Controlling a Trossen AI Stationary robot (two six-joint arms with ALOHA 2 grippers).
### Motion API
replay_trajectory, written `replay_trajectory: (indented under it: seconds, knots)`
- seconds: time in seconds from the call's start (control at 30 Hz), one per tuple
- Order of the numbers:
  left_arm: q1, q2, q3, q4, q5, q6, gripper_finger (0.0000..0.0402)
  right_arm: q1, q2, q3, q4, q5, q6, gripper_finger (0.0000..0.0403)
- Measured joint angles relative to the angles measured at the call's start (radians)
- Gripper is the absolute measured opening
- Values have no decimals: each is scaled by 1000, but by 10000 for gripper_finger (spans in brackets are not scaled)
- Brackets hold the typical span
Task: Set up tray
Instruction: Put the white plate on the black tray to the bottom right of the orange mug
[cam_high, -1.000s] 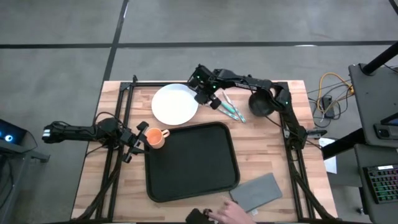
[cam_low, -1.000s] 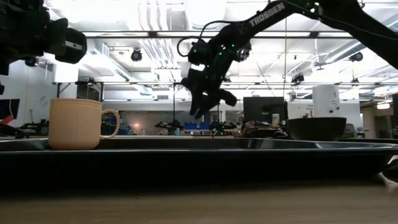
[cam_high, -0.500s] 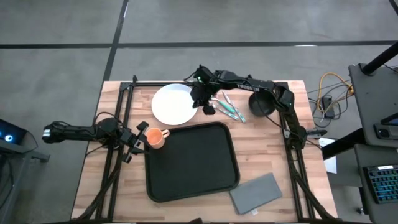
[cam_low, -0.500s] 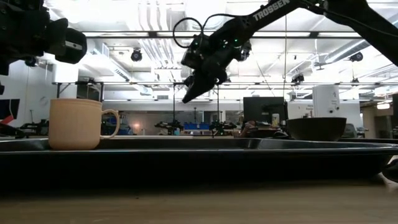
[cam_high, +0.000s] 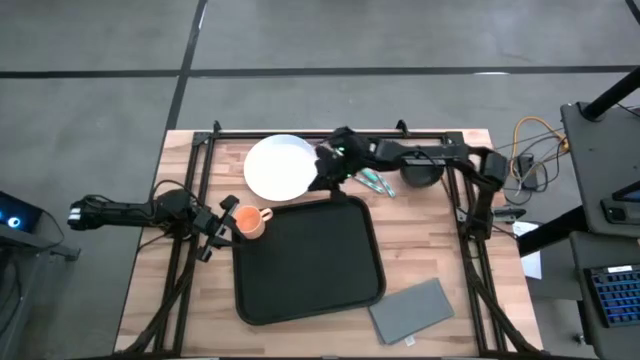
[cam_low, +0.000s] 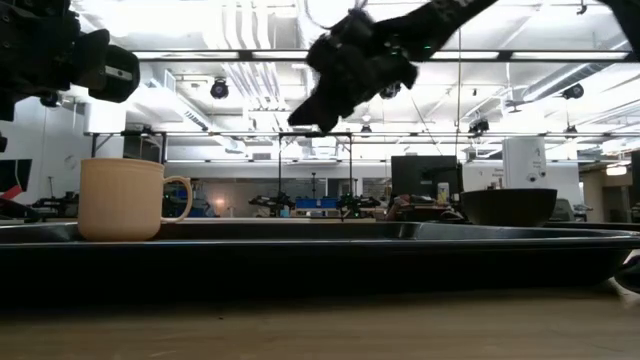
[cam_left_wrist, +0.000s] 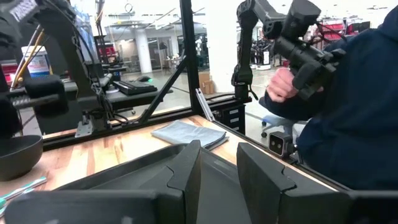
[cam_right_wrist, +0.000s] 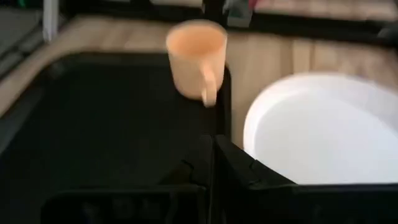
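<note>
The black tray (cam_high: 310, 265) lies mid-table. An orange cup (cam_high: 250, 221) stands upright in its far left corner and also shows in the low view as the cup (cam_low: 122, 198). My left gripper (cam_high: 224, 222) is open just left of the cup, with nothing between its fingers (cam_left_wrist: 189, 168). The white plate (cam_high: 280, 167) rests flat on the table beyond the tray. My right gripper (cam_high: 326, 172) is shut and hovers high over the plate's right rim (cam_right_wrist: 261, 118), raised clear in the low view as the right gripper (cam_low: 306, 117).
Teal-handled cutlery (cam_high: 373, 181) and a black bowl (cam_high: 421, 172) lie right of the plate. A grey napkin (cam_high: 411, 308) lies near the tray's near right corner. A person in a dark sleeve (cam_left_wrist: 348, 118) stands at the near edge. A black frame borders the table.
My right gripper has risen and swung slightly toward the plate and the tray's far edge; its fingers, spread a second ago, now stand together. A person's hand at the table's near edge beside the napkin has drawn back out of view. The left arm has kept still.
</note>
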Motion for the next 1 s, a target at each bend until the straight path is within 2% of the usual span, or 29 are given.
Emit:
replay_trajectory:
  seconds: [0.17, 0.27, 0.33, 0.57, 0.67, 0.8, 0.87, 1.0]
  knots:
    - [0, -1, 0, 0, 0, 0, 85, -1, -99, -202, 290, -148, 113, 8]
    - [0, -1, 0, 1, -1, 0, 85, 1, -159, -283, 409, -174, 239, 8]
    - [0, -1, 0, 2, -2, 0, 85, 4, -184, -334, 456, -172, 305, 8]
    - [0, 1, 0, 1, -1, 0, 85, 29, -264, -484, 468, -170, 329, 8]
    - [0, 3, 0, 1, -1, 0, 85, 75, -293, -585, 573, -121, 305, 8]
    - [-1, 10, 0, 2, -25, 0, 85, 152, -339, -732, 806, 56, 321, 8]
    - [0, 11, 0, 1, -86, 0, 85, 174, -357, -801, 912, 103, 318, 8]
    - [0, 14, 0, 1, -250, -1, 85, 185, -409, -898, 1085, 97, 347, 8]
